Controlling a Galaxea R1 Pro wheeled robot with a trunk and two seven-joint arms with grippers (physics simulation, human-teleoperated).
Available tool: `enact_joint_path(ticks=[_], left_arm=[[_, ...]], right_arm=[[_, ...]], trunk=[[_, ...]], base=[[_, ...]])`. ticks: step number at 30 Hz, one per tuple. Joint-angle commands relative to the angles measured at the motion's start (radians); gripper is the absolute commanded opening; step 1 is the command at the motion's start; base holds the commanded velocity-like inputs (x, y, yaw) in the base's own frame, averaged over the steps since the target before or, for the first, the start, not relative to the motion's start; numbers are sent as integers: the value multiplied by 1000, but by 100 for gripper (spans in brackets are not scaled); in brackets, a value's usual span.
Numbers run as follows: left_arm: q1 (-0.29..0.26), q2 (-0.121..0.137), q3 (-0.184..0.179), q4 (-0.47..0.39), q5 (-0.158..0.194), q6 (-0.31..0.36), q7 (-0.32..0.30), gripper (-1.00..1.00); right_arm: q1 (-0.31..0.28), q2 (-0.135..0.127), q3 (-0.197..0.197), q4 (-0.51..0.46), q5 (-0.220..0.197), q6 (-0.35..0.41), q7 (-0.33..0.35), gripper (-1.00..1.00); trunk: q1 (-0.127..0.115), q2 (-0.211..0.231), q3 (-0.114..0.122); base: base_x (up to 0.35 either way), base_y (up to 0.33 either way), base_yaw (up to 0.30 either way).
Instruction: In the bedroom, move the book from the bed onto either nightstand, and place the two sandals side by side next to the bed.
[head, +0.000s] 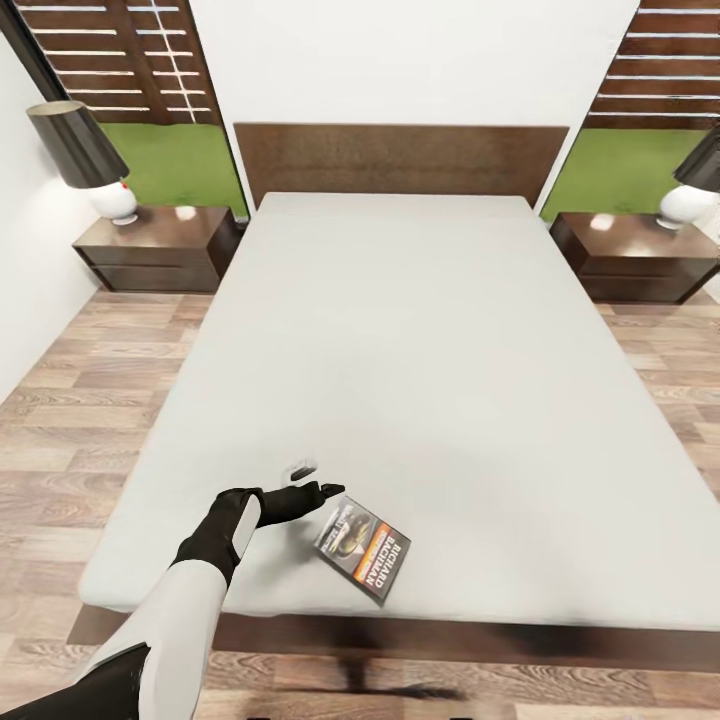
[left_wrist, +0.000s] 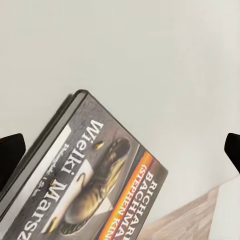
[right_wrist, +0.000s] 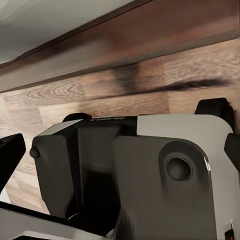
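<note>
The book (head: 362, 548) lies flat on the pale mattress of the bed (head: 420, 350), close to its foot edge, cover up with an orange band. My left gripper (head: 312, 482) hovers just left of and above the book, open and holding nothing. In the left wrist view the book (left_wrist: 90, 185) lies between and beyond the widely spread fingertips (left_wrist: 11, 154). My right gripper (right_wrist: 121, 150) is open and low, facing the wood floor and the bed frame (right_wrist: 125, 45). The left nightstand (head: 155, 245) and the right nightstand (head: 635, 255) flank the headboard. The sandals are out of view.
A dark-shaded lamp (head: 90, 155) stands on the left nightstand, and another lamp (head: 695, 185) stands on the right one. Wood-plank floor (head: 90, 420) runs along both sides of the bed. My own grey and black body (right_wrist: 150, 175) lies close before the right wrist camera.
</note>
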Motion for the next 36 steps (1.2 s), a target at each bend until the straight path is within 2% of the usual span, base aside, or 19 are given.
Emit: enact_joint_path(ticks=[1, 8, 19, 36], left_arm=[[-1, -2, 8, -2, -9, 7, -8, 100], [-1, -2, 9, -2, -9, 7, -8, 100], [-1, -2, 9, -2, -9, 7, -8, 100], [-1, -2, 9, -2, -9, 7, -8, 100]], right_arm=[[0, 0, -7, 1, 7, -2, 4, 100], [0, 0, -6, 1, 7, -2, 4, 100], [0, 0, -7, 1, 7, -3, 4, 100], [0, 0, -7, 1, 7, -3, 4, 100]], trunk=[[0, 0, -1], [0, 0, -1], [0, 0, -1], [65, -119, -54]], base=[[0, 0, -92], [0, 0, -185], [0, 0, -23], [0, 0, 0]])
